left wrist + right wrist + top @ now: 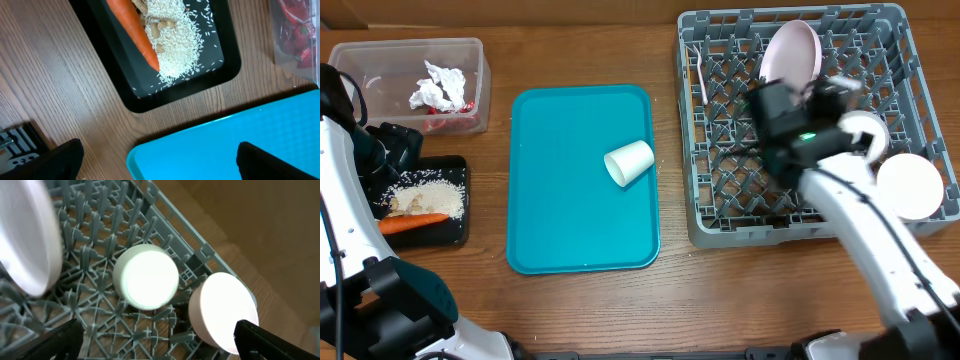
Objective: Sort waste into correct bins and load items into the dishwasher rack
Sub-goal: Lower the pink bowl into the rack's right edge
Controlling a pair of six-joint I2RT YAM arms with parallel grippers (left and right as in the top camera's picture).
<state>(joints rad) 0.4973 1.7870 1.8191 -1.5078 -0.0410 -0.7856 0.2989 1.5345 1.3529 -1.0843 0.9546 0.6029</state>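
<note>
Right gripper (157,337), jaws apart and empty over the dishwasher rack (691,130), looked nearer than the equally open left gripper (159,159) to the white cup (629,162), which lay tipped on the teal tray (560,220) left of the rack, axis diagonal, mouth apparently facing away.

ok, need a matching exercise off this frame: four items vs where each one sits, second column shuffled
Items:
1. cup
2. plate
3. carrot stick
4. crumpled tissue

Places:
A. in the clear tub
B. in the dishwasher rack
C. on the teal tray
D. in the black tray

Pairs: 1-C, 2-B, 3-D, 4-A
</note>
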